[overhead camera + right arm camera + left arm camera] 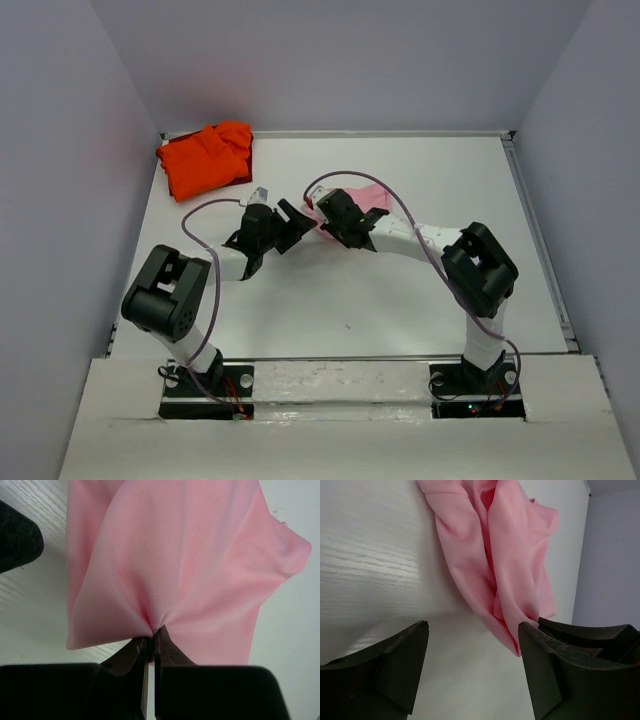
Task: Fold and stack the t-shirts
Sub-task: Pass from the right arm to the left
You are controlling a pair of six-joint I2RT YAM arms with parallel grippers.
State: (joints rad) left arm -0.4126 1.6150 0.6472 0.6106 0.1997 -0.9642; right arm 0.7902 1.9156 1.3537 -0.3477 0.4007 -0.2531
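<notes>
The light pink t-shirt (362,195) lies bunched at the table's middle back, mostly hidden under my right gripper (345,215). In the right wrist view the right gripper (151,639) is shut on a pinched fold of the pink t-shirt (190,560). My left gripper (292,224) is open just left of the shirt. In the left wrist view the left gripper (472,652) is empty and the pink t-shirt (505,555) hangs in folds ahead, its lower edge touching the right finger (545,665). The orange-red t-shirt (205,158) lies crumpled at the back left.
The white table (350,300) is bounded by grey walls at the back and sides, with a raised rim (540,230) along the right edge. A purple cable (400,205) loops over the right arm. Both arm bases sit at the near edge.
</notes>
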